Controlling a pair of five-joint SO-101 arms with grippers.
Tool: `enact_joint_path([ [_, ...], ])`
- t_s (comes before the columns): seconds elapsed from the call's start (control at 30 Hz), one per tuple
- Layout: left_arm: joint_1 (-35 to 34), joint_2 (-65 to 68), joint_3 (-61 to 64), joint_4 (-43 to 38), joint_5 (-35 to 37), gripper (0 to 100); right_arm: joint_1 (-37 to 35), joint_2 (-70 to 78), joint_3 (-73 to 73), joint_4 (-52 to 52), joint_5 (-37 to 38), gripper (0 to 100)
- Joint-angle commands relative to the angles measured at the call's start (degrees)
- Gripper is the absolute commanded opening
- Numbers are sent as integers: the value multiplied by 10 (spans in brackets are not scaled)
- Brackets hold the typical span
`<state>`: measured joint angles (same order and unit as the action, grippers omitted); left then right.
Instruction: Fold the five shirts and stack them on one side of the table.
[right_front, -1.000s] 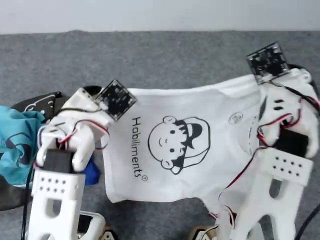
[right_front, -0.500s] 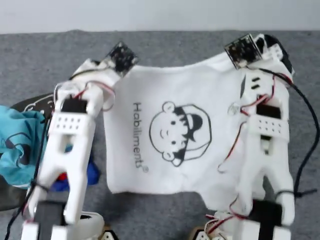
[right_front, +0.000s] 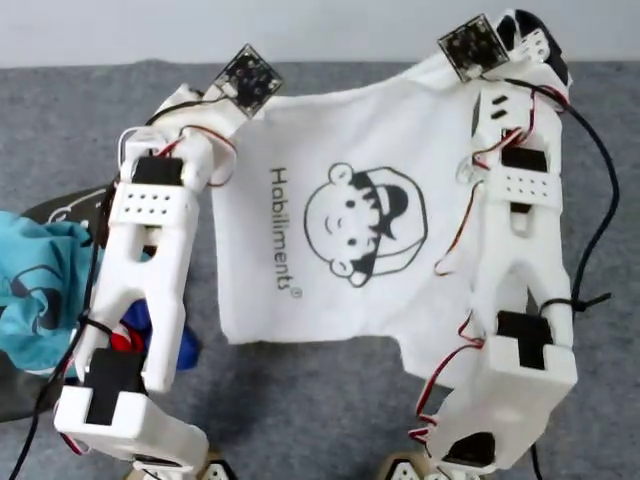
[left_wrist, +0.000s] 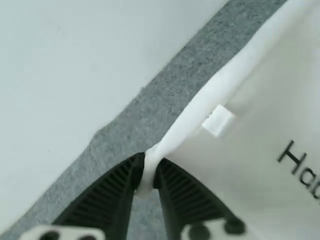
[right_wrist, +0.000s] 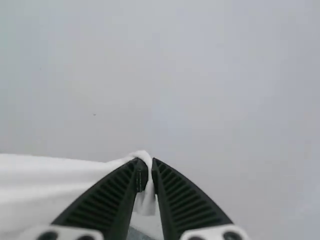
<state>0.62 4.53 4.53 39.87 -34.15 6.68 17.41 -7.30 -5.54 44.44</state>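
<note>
Your left gripper (left_wrist: 147, 176) and right gripper (right_wrist: 145, 181) each pinch a far corner of the white shirt (right_front: 340, 140); draw them evenly, taut.

Shirt (right_front: 320, 150) on table (right_front: 330, 420), heap (right_front: 30, 290) at left

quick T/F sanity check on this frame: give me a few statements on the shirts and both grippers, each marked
1. The left gripper and the right gripper each pinch an edge of the white shirt. True.
2. The white shirt is folded in half. False: it is spread out, with its cartoon print facing up.
3. A teal shirt sits bunched beside the left arm. True.
4. The right gripper is open above the teal shirt. False: it is shut on white fabric, across the white shirt from the teal one.
</note>
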Motion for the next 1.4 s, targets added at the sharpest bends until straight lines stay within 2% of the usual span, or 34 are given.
enact_joint_path([
  [0.0, -4, -2, -29, 29, -8, 14, -2, -7, -41, -8, 7, 10],
  [0.1, -3, -6, -29, 67, -8, 14, 0, -27, -38, 54, 7, 10],
  [0.4, 2, -7, -30, 258, -8, 14, 26, -122, -32, 443, 6, 10],
  [0.73, 43, -2, -29, 440, -8, 14, 60, -192, -32, 780, 5, 10],
  [0.93, 86, 0, -27, 520, -5, 14, 65, -226, -32, 936, 5, 10],
  [1.13, 87, 0, -26, 564, -4, 14, 65, -248, -32, 1074, 5, 10],
  [1.37, 87, 0, 50, 562, -4, 14, 148, -295, 43, 1083, 9, 10],
])
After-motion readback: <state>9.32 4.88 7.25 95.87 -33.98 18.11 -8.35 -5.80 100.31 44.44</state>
